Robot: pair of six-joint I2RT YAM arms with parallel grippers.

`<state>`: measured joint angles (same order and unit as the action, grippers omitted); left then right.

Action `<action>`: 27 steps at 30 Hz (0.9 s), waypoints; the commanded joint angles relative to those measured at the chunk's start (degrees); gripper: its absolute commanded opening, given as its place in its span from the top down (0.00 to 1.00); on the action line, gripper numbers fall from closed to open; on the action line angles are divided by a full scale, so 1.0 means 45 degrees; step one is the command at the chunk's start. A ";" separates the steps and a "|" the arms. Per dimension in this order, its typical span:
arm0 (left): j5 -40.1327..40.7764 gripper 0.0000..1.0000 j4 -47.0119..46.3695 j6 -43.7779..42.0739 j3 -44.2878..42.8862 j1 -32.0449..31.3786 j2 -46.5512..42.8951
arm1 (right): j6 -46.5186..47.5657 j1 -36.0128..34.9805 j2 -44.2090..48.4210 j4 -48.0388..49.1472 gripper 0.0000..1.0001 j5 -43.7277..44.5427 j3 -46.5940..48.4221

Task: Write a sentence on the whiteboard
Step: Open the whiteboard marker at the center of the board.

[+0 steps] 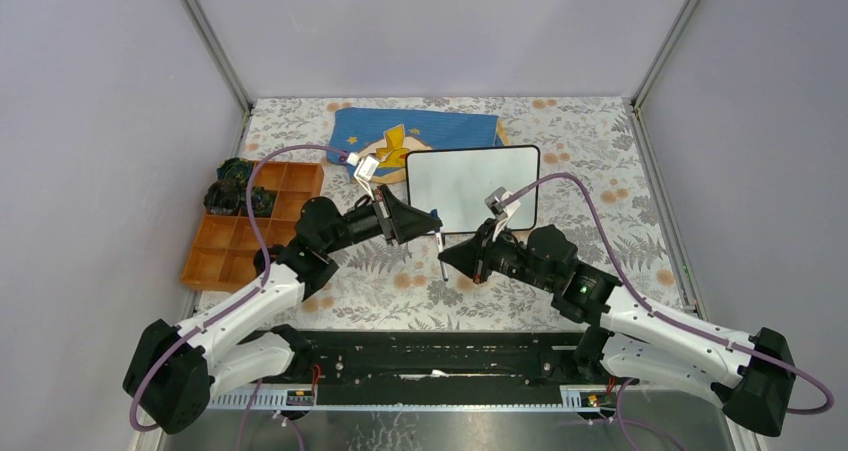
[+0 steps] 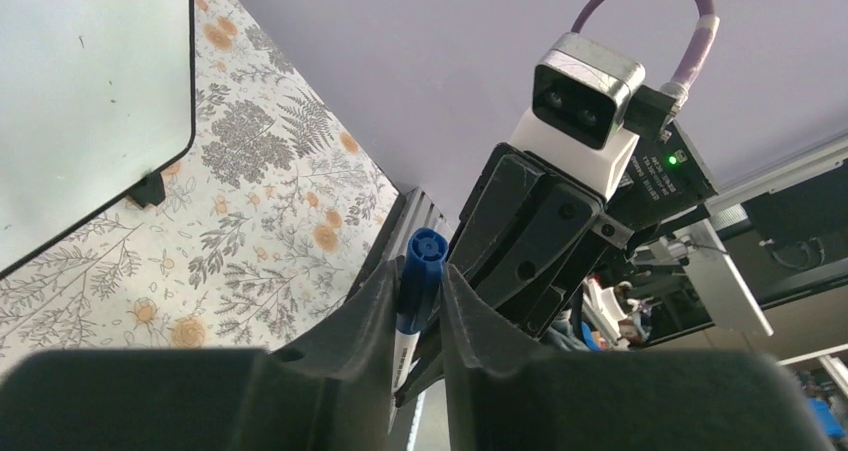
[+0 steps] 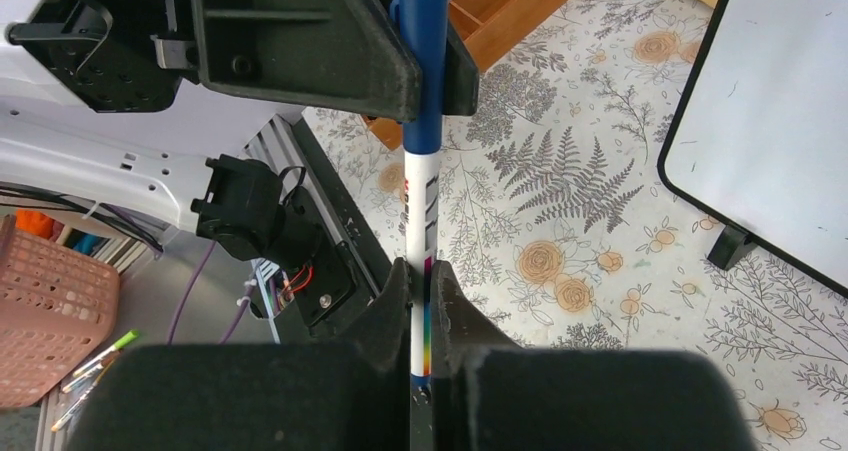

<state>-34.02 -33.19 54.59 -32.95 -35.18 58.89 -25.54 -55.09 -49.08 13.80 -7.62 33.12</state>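
Note:
The whiteboard [image 1: 472, 186] stands at mid-table, its face plain white apart from tiny specks; the sentence is not in view. In front of it a marker [image 3: 421, 201] with a white barrel and blue cap [image 2: 421, 276] is held between both arms above the cloth. My left gripper [image 2: 420, 293] is shut on the blue cap. My right gripper [image 3: 420, 283] is shut on the barrel's middle. From above, the left gripper [image 1: 434, 223] and right gripper [image 1: 449, 259] meet tip to tip just below the board's near left corner.
A wooden compartment tray [image 1: 250, 233] with dark items sits at the left. A blue cloth with a yellow figure [image 1: 420, 131] lies behind the board. Grey walls enclose the floral tablecloth [image 1: 600, 151]. A pink basket [image 3: 50, 311] sits off the table.

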 commanded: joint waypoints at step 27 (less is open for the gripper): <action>0.2110 1.00 -0.1528 0.1457 0.1883 -0.0256 -0.2676 | -0.5361 -0.0120 -0.1723 0.3333 0.39 -0.0311 0.1176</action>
<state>-25.36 -35.27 60.14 -25.45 -36.01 48.62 -46.06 -55.24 -56.25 22.55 -7.29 35.64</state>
